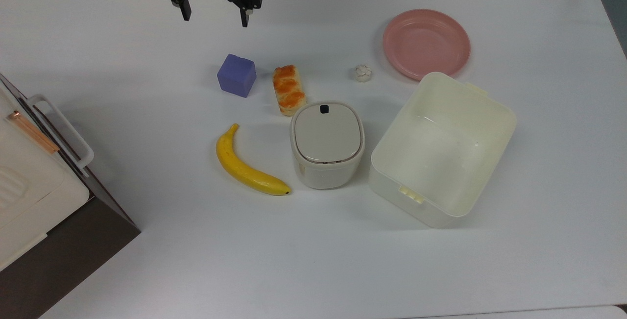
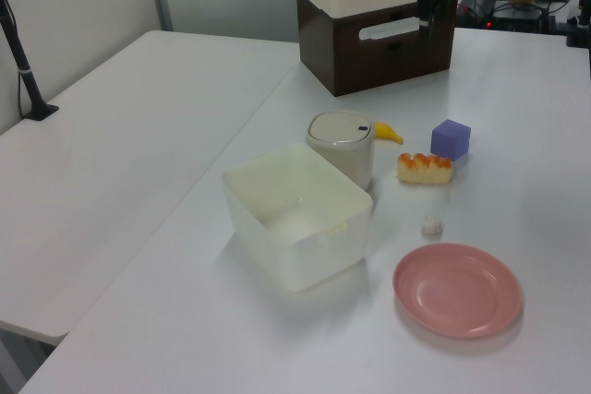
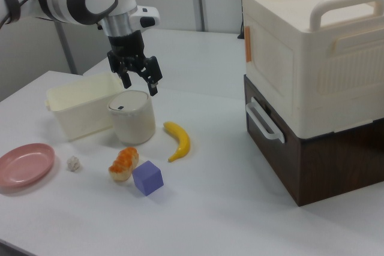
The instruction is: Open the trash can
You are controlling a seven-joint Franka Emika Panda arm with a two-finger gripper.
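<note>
Up top, the gripper (image 1: 213,15) hangs over the white table (image 1: 122,79) with its jaws spread wide and nothing between them; fingertips point down, well clear of the surface.

Nearest things below the jaws, in the top view: a purple cube (image 1: 237,75), and just to the top view's right of it a glazed bread piece (image 1: 289,89). Neither is touched.

Farther from the jaws, past the bread, the trash can (image 1: 326,145) stands upright. Its flat lid (image 1: 327,134) is shut, the small black button (image 1: 324,109) on the edge facing the gripper. The bread's near end lies just beside the can's corner. In the right view the gripper (image 3: 139,82) appears above and slightly in front of the trash can (image 3: 131,116); no contact.

A banana (image 1: 245,166) lies on the can's side toward the top view's left, near it but apart. On the other side sits a large lidless cream tub (image 1: 443,150), close to the can.

Farther out: a small crumpled white ball (image 1: 363,72), then a pink plate (image 1: 426,43) beside the tub.

Well apart from the jaws, at the top view's lower left, a cream box with handles sits on a dark brown cabinet (image 1: 68,245).
</note>
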